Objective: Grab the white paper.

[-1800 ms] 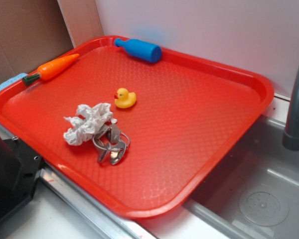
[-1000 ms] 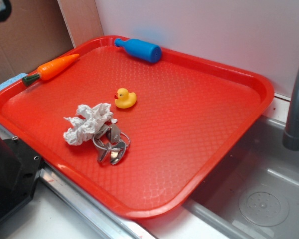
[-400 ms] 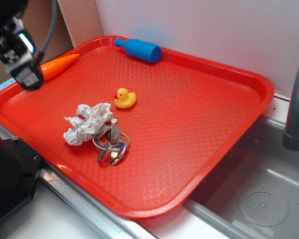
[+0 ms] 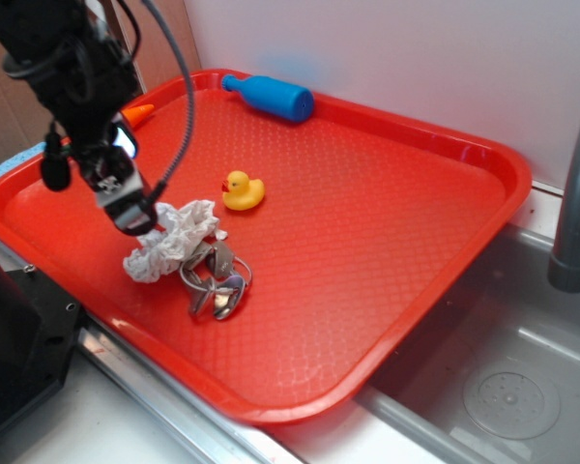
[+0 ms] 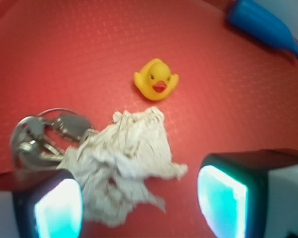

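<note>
Descended gripper (image 5: pixel 139 203) apparently straddles white paper (image 5: pixel 121 168).

A red tray (image 4: pixel 416 232) carries a duck (image 4: pixel 242 190) near its middle; paper (image 4: pixel 169 242) and metal rings (image 4: pixel 216 280) lie before it, bottle (image 4: pixel 271 97) and carrot (image 4: pixel 140 111) behind.

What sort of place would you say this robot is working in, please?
Probably a toy kitchen sink area: a grey metal faucet pipe rises beside a grey sink basin with a round drain, and a red plastic tray holds the crumpled white paper.
</note>
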